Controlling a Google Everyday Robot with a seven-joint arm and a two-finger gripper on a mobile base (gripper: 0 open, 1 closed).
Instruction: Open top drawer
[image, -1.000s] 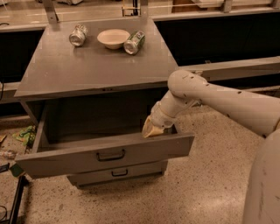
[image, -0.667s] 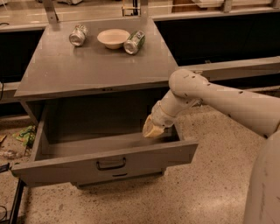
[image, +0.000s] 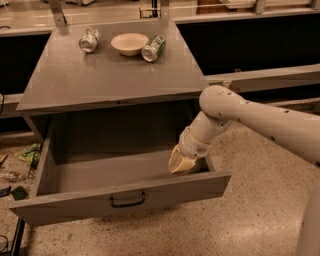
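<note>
one gripper (image: 182, 164) sits inside the top drawer (image: 75, 206), behind its front.

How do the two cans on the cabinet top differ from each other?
The left can looks plain silver; the right can has a green tint. The left can lies apart from the bowl; the right can lies right at its rim, seemingly touching. Both lie on their sides, flanking the bowl. The claw is low inside the open top drawer, just behind its front near the right end.
</note>
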